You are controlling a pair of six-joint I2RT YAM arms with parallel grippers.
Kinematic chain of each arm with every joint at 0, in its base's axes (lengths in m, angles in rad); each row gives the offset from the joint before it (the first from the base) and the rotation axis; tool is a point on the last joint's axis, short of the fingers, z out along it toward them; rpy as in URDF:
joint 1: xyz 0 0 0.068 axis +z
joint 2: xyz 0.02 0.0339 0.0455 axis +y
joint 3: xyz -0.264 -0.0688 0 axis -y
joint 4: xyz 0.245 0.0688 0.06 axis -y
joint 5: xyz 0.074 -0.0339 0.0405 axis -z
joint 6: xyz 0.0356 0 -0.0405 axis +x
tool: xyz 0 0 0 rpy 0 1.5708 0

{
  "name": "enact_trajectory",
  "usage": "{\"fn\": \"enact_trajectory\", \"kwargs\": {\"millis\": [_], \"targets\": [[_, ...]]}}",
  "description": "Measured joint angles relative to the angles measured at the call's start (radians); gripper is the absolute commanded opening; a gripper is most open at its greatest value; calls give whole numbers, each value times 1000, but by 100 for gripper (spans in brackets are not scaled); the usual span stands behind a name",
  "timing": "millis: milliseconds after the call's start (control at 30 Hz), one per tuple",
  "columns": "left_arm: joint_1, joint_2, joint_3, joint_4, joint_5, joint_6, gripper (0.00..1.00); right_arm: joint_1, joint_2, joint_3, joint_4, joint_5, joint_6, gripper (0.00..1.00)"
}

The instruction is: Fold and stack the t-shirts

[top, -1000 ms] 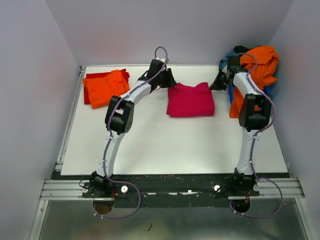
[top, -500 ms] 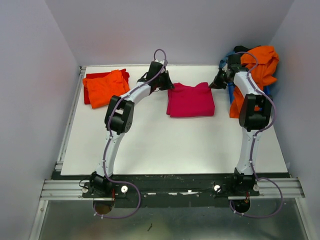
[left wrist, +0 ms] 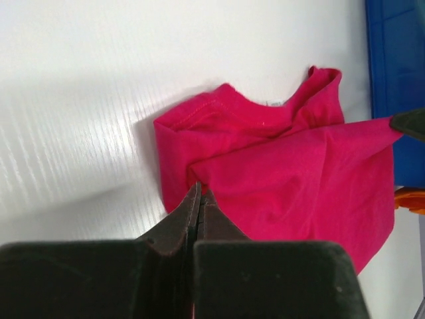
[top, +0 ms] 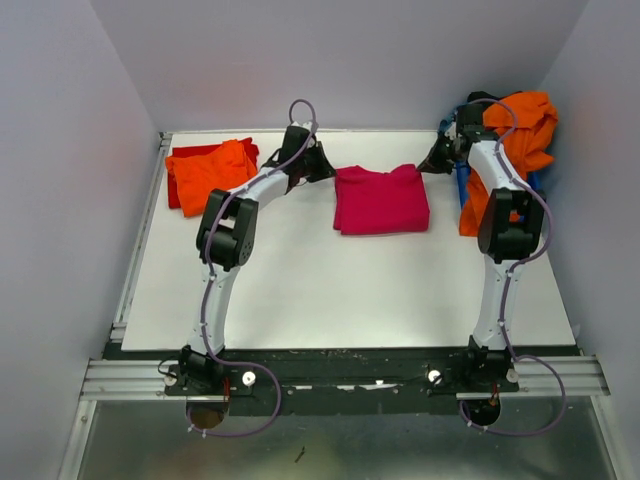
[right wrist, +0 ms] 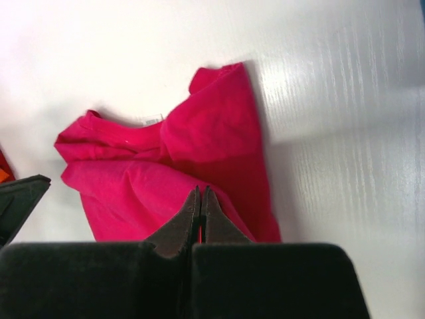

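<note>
Pink tee (top: 380, 200): folded into a rough rectangle, lying flat at the far middle of the table (top: 300, 290), collar towards the far edge. Its outline matches the earlier top views; it has not shifted.

Left gripper (top: 318, 166): a second ago it sat at the tee's far-left corner. It has since backed off leftward and is now just beside that corner. In the wrist view the jaws are pressed together, tips (left wrist: 199, 194) aimed at the tee's edge (left wrist: 166, 173). No cloth seen pinched, and the tee did not follow the retreat, so it is judged empty.

Right gripper (top: 436, 160): barely moved, at the far-right corner. Fingers closed tip to tip (right wrist: 199, 196), pinching the tee's corner.

Reading: this tee is still held by the right gripper, with only the left arm clearing off. Next the left gripper probably opens and goes back to the far-left corner of the tee.

Far-left corner: folded orange tee (top: 212, 172) on a red tee (top: 176, 192), the stack so far.

Far-right corner: loose orange tee (top: 520, 130) heaped over the bin (left wrist: 398, 80), not yet folded. More pieces beneath it cannot be made out.
</note>
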Motion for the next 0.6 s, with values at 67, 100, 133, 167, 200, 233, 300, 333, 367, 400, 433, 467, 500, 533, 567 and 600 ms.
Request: {"fn": "enact_trajectory", "kwargs": {"millis": [67,100,133,167,200,233,300,333,367,400,433,467,500,533,567,600], "targets": [[6,-10,0,21,0,-11,0,2,0,19,-2,-4,0,1],[8,-14,0,29,-1,-12,0,2,0,28,-3,-8,0,1],[11,-18,1,39,-1,-15,7,3,0,35,-3,-12,0,1],[14,-19,6,46,-1,-18,27,4,0,44,-4,-15,0,1],[15,-19,14,49,-1,-20,40,5,0,51,-3,-19,0,1],[16,-18,24,47,0,-22,51,5,0,58,-5,-22,0,1],[13,-17,55,36,4,-22,60,6,0,64,-4,-25,0,1],[11,-17,65,34,3,-27,60,6,0,64,-4,-26,0,1],[8,-17,72,35,3,-23,60,6,0,64,-4,-27,0,1],[4,-17,76,35,3,-19,60,6,0,64,-5,-27,0,1],[-1,-17,77,34,3,-16,60,6,0,64,-5,-27,0,1],[-3,-16,77,30,3,-13,60,6,0,64,-5,-27,0,1],[-6,-15,77,24,3,-9,60,6,0,64,-5,-27,0,1],[-9,-14,77,15,3,-3,60,6,0,64,-5,-27,0,1],[-10,-12,77,11,3,0,60,6,0,64,-5,-27,0,1],[-13,-7,80,4,4,3,60,6,0,64,-5,-27,0,1]]}}
